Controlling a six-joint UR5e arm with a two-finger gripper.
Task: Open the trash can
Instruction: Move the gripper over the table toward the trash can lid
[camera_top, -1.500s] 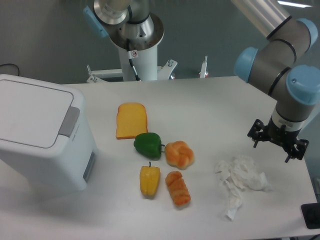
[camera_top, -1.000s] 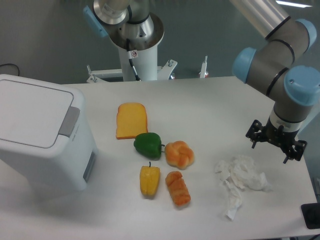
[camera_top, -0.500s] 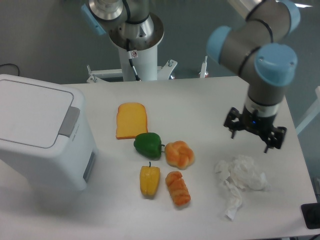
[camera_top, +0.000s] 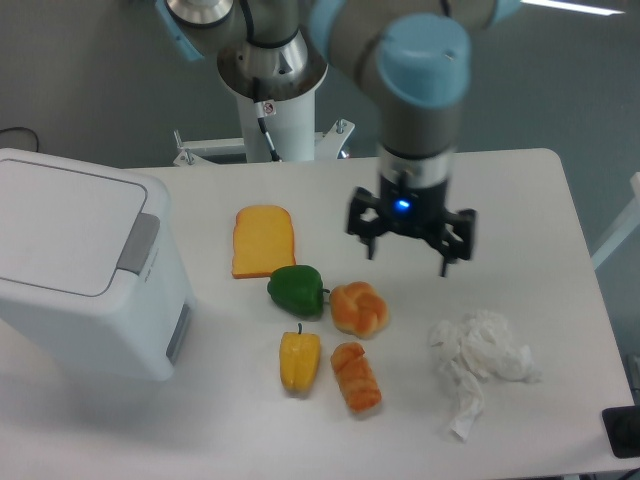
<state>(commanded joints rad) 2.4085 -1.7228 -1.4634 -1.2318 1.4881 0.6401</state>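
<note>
Camera view from up front, looking down on a white desk (camera_top: 500, 190). Trash can (camera_top: 85, 270) parked at the far left edge of the desk, lid down flat, grey button strip (camera_top: 137, 243) on the side facing the food. Well apart from the arm.

Using the green pepper (camera_top: 297, 290) as the anchor, pretty much mid-desk:
- slice of toast (camera_top: 263, 240) just behind and a bit left of it, nearly touching
- round orange bun (camera_top: 359, 308) right beside it on the right, looks like touching
- yellow pepper (camera_top: 299, 361) just in front of it, stem pointing back toward the green one
- croissant-ish pastry (camera_top: 356, 376) in front and to the right, next to the yellow pepper
- crumpled white tissue (camera_top: 480, 362) well off to the right and forward
- trash can well off to the left

Pincer (camera_top: 410, 255) hanging above the desk, up and to the right of the green pepper, sort of over the spot behind the bun. Fingers (camera_top: 443, 262) spread wide, nothing between them. Little blue light glowing on the wrist. Not touching anything on the desk as far as can be told.

Arm base (camera_top: 272, 95) mounted behind the desk, straight back from the toast.
</note>
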